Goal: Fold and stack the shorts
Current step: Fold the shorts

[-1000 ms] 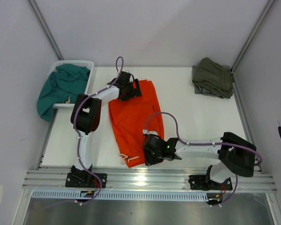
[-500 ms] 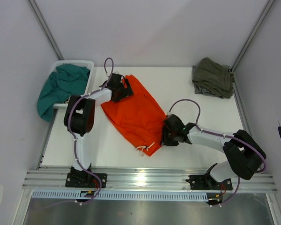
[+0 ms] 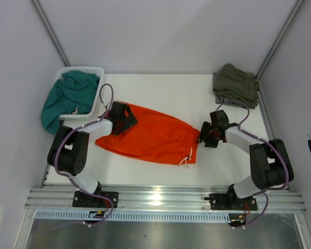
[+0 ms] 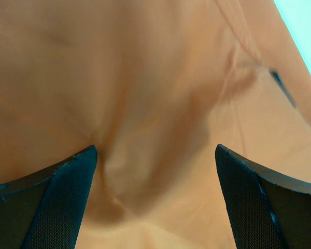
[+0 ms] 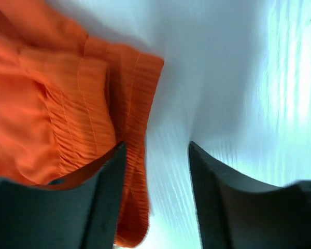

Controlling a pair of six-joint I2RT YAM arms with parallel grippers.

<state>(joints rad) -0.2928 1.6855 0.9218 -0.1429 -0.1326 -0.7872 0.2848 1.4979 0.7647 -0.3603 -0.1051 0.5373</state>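
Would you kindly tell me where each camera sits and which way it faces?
Top external: above and behind the bases, looking down on the table and orange shorts; left gripper and right gripper show.
Left wrist: on the left arm, close over shorts fabric; fingers spread wide.
Right wrist: on the right arm, facing the waistband and table; fingers apart.
All three share the orange shorts.

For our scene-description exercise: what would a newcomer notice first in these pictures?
The bright orange shorts lie across the middle of the white table, the left end effector open over one end, the right end effector open beside the waistband. Next come the teal garment spilling from the white basket, far left, and the olive-green garment, far right corner.
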